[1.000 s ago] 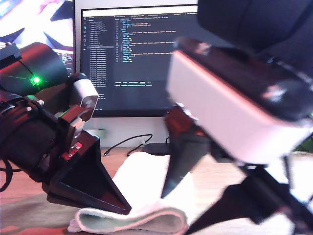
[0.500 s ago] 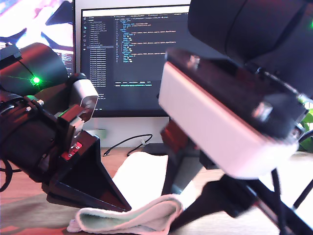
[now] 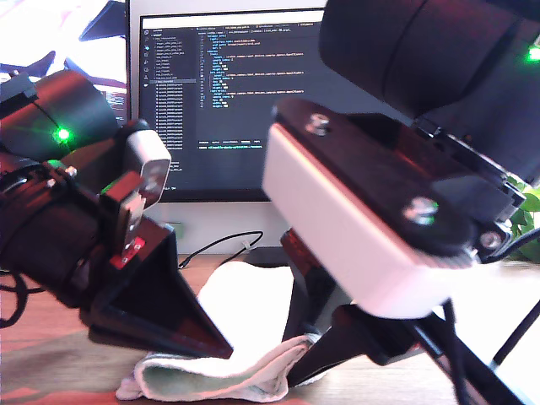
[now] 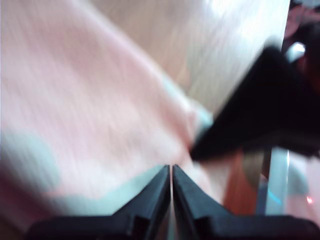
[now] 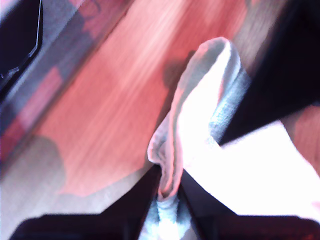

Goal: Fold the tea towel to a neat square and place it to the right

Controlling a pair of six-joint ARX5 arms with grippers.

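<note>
Two monitors point(image 3: 228, 101), one wooden desk point(image 3: 34, 337) and one tea towel point(image 3: 245, 304), lying folded at six o'clock of the exterior view. My first gripper point(image 4: 171, 172) is pressed closed over the towel, holding nothing I can make out; my second gripper point(image 5: 170, 187) is clamped on a raised towel fold.

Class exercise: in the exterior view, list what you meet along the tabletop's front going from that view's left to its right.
Black wedge-shaped gripper → folded tea towel → the other arm's dark gripper at the towel's raised end.
</note>
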